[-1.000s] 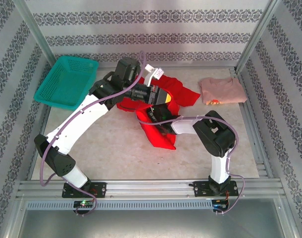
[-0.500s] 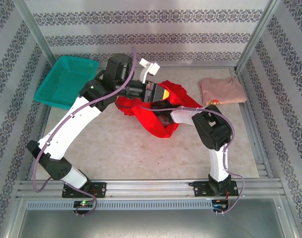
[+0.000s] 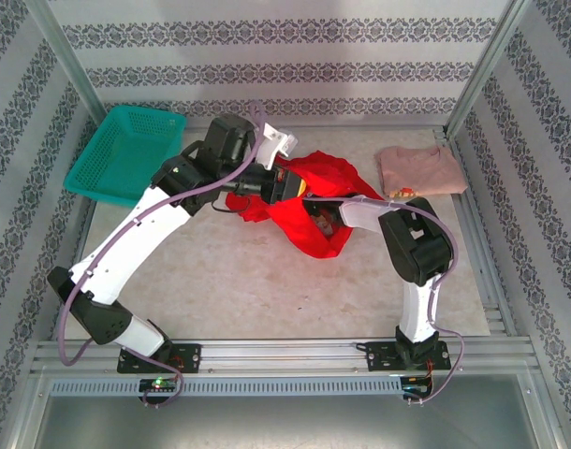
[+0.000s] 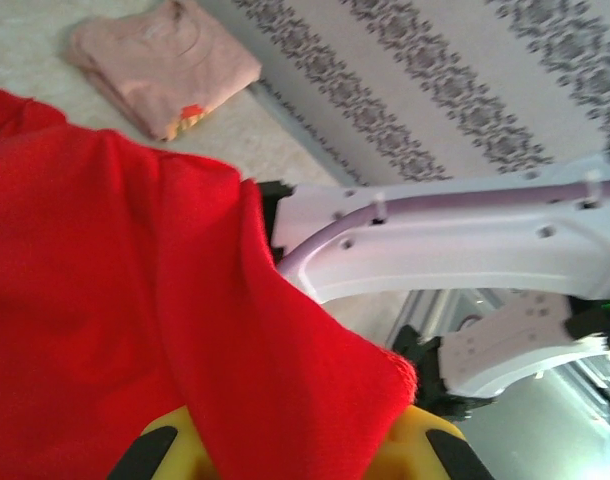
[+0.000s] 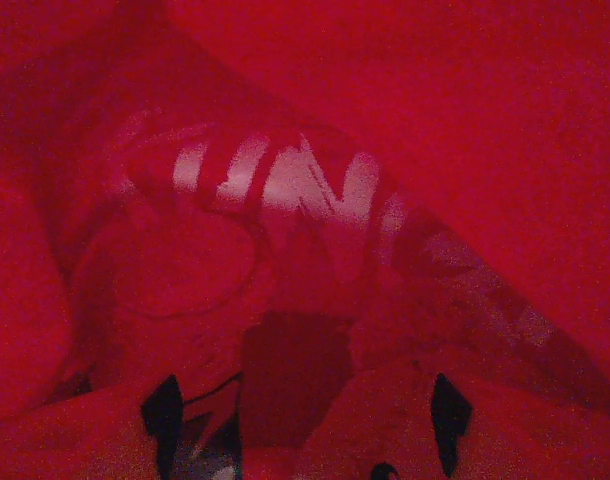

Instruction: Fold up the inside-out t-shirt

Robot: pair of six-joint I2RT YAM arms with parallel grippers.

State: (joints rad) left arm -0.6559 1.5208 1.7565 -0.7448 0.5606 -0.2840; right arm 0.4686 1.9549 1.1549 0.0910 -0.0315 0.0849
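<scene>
Red t-shirt [image 3: 309,208] is seemingly being turned out: left claw [image 4: 285,445] is clamping it, right claw [image 5: 297,425] inside, grip unreadable; next, pulling it through.

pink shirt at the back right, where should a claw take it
I'd pinch the near edge of the folded pink shirt, coming from the front: it lies flat on the table, so only its stacked edges offer a lip.

Bright red cloth t-shirt [image 3: 312,226] mid-table, draped over my right gripper. Teal plastic mesh basket [image 3: 126,154] far left. Folded pale pink shirt [image 3: 419,170] far right.
</scene>
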